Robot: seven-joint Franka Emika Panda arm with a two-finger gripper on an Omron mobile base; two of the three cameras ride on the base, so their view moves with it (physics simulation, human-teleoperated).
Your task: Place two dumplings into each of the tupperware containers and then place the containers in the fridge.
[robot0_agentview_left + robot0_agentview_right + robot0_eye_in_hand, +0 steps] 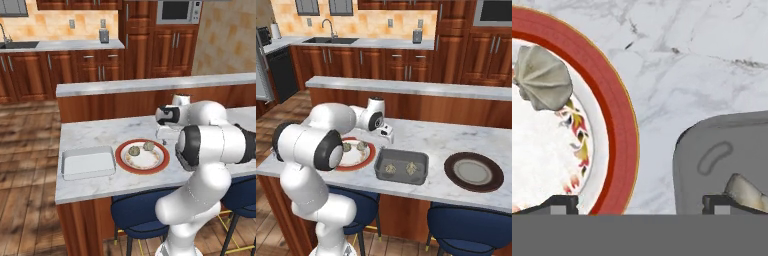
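I am facing a marble-topped kitchen island (100, 135) with a raised grey ledge (150, 84) running along its far side. Blue stools (471, 227) are sitting tucked under the near edge — wooden plank flooring (27, 150) is stretching away to the left. Reddish wooden cabinets (381, 62) are lining the back wall, a sink (333, 40) is sitting in their counter under orange tiling (55, 22), and a microwave (178, 11) is sitting built in among them.

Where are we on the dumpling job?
Done: dark grey container holds two dumplings. In hand: nothing; the gripper hangs open between the red-rimmed plate and that container. Left: two dumplings on the plate go into the white container, which looks empty; then both containers go to the fridge.
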